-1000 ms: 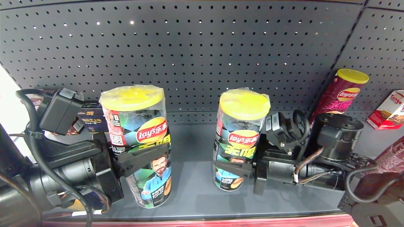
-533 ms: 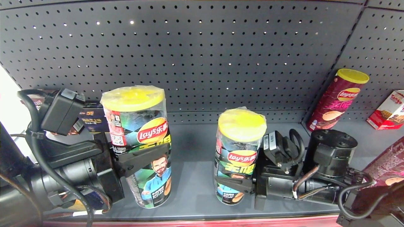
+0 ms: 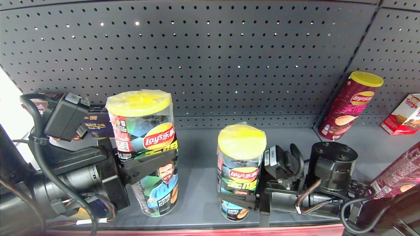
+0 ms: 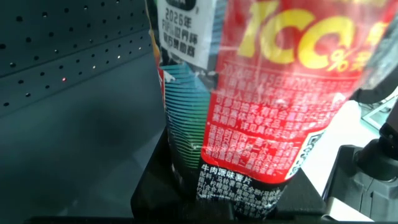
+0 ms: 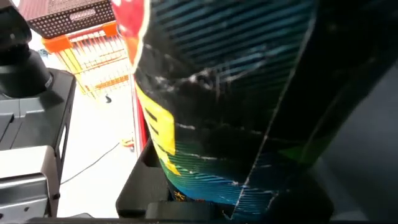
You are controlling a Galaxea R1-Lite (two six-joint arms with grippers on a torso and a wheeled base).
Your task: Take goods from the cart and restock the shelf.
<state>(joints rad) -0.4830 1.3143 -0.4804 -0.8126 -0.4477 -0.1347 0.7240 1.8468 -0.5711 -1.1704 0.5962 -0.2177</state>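
Chip can (image 3: 241, 164) in right claw (image 3: 238, 198) now lower

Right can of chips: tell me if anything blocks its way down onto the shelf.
Nothing visible does. The right gripper holds the right can upright over bare grey shelf. The left can, in the left gripper, stands apart to its left; the purple can stands far off at the back right.

Dark grey perforated metal back panel (image 3: 210, 59) stands behind a flat grey shelf board (image 3: 200, 154); light glints through several holes
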